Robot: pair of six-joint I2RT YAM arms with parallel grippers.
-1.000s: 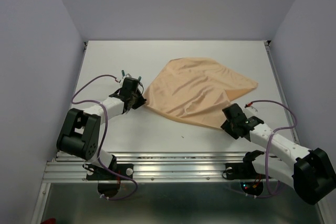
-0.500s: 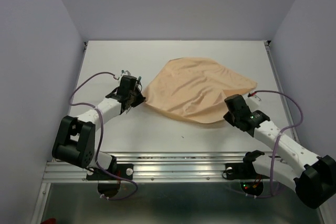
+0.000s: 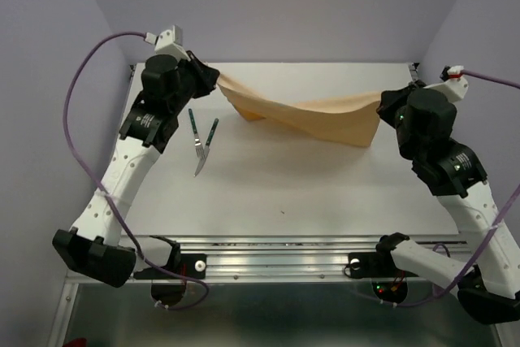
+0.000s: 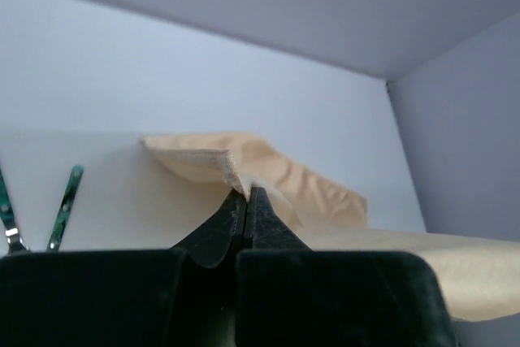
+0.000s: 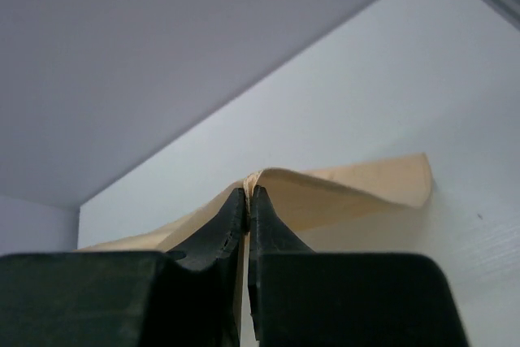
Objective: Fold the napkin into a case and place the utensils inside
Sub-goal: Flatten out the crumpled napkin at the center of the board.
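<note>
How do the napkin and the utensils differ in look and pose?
The napkin is a large, soft peach cloth; the utensils are slim, with green handles and silvery ends. The napkin hangs stretched between the left gripper and right gripper; the utensils lie flat on the table, untouched.

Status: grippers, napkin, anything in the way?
Left gripper shut on napkin end, right gripper on the other. Napkin hangs stretched between them. Utensils lie apart.
</note>
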